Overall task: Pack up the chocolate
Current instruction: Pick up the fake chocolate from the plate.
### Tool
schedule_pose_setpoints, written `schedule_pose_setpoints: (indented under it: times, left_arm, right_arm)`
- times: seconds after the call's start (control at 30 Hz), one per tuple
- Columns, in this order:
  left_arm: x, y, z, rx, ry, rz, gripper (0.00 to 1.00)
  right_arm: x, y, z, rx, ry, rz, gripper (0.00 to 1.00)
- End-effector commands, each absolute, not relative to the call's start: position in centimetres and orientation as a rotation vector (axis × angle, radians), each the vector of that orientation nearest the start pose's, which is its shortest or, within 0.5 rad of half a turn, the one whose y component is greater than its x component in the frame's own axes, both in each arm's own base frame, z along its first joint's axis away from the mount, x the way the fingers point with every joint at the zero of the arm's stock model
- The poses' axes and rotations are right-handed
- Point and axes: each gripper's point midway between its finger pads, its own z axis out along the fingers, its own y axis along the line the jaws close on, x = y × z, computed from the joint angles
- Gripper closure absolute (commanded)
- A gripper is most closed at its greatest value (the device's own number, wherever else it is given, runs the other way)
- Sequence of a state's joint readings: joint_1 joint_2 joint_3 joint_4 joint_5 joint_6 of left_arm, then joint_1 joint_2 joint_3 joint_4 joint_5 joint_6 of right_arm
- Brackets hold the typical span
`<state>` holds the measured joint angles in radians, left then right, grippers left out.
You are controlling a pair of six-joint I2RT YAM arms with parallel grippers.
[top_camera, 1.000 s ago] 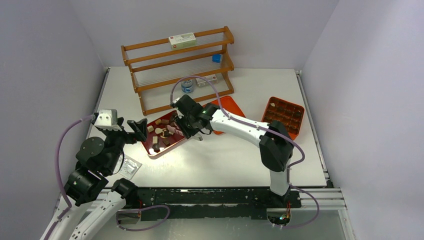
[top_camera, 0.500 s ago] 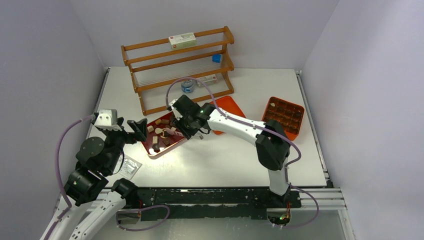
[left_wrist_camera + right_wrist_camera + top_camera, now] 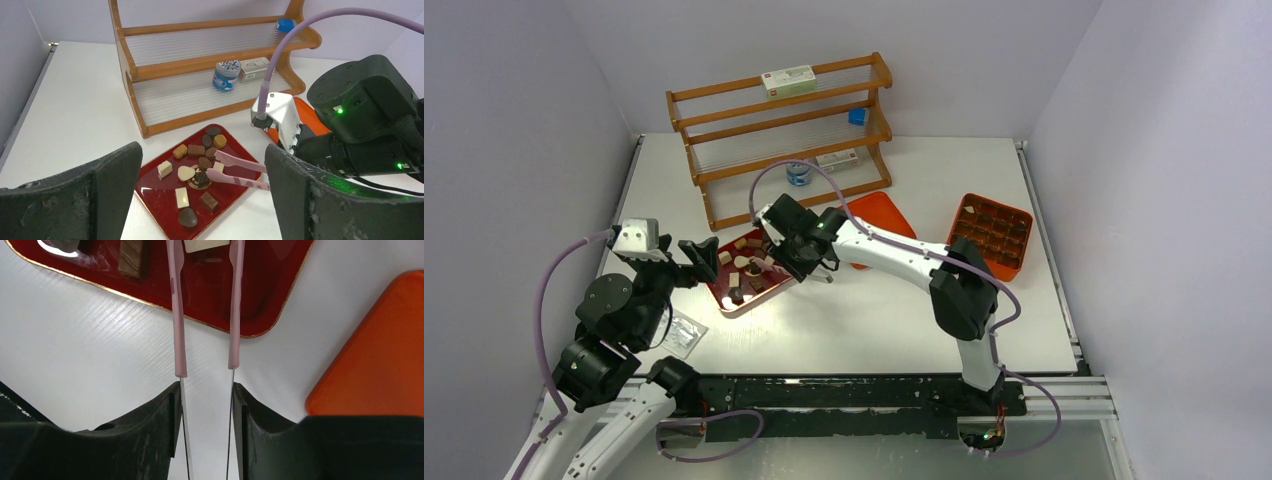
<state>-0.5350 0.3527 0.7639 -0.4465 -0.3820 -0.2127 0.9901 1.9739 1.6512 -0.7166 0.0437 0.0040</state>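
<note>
Your right gripper (image 3: 205, 390) is clenched on the pink tongs (image 3: 178, 325). Its matte black fingers press the thin metal blades, which run out into two slim pink-sleeved arms, partly squeezed and near parallel. Those arms cross the gold-edged rim of the glossy dark red tray (image 3: 272, 290), and in the wrist view a cream block lies between them. The chocolate (image 3: 204, 163) lies loose on that tray as hearts, ovals and squares in dark brown, tan and cream, with the tong tips among the middle pieces. Around it is the white ribbed table (image 3: 100, 355), and the rounded corner of a flat orange panel (image 3: 380, 355) lies just beside the tray. An orange compartment box (image 3: 992, 232) sits well apart to the right, and a slatted wooden rack (image 3: 779, 130) stands at the back. Compared with a second ago, the right arm has shifted slightly leftward, turning its gripper over the same spot of the tray, and its lilac cable loop has shifted with it; the left arm has not moved. The right arm reaches low from its base, elbow bent, across toward the left. Your left gripper (image 3: 699, 255) hangs released, jaws wide, at the tray's left edge and facing it.
</note>
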Motion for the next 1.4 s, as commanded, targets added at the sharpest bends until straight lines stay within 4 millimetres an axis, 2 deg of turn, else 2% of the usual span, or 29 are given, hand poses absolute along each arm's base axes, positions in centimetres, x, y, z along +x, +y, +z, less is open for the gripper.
schedule_pose_setpoints:
  times: [0.0,0.3,0.77,0.93,1.17,1.37]
  left_arm:
    - [21.3,-5.7,31.5,-0.043,1.584,-0.268,0.03]
    - [21.2,-5.7,31.5,-0.043,1.584,-0.267,0.03]
    - [21.3,-5.7,31.5,-0.042,1.584,-0.267,0.03]
    - [21.3,-5.8,31.4,-0.04,1.586,-0.268,0.03]
    - [21.3,-5.9,31.4,-0.034,1.585,-0.273,0.03]
    - [21.3,-6.1,31.3,-0.026,1.589,-0.278,0.02]
  right_arm:
    - [26.3,38.0,10.8,-1.261,2.304,0.196,0.56]
    - [26.2,38.2,10.0,-1.287,2.311,0.179,0.57]
    - [26.8,39.0,10.9,-1.265,2.263,0.197,0.65]
    - [26.3,39.3,13.0,-1.163,2.264,0.275,0.68]
    - [25.9,38.0,15.8,-1.002,2.284,0.31,0.7]
    - [27.2,35.4,18.5,-0.8,2.317,0.285,0.71]
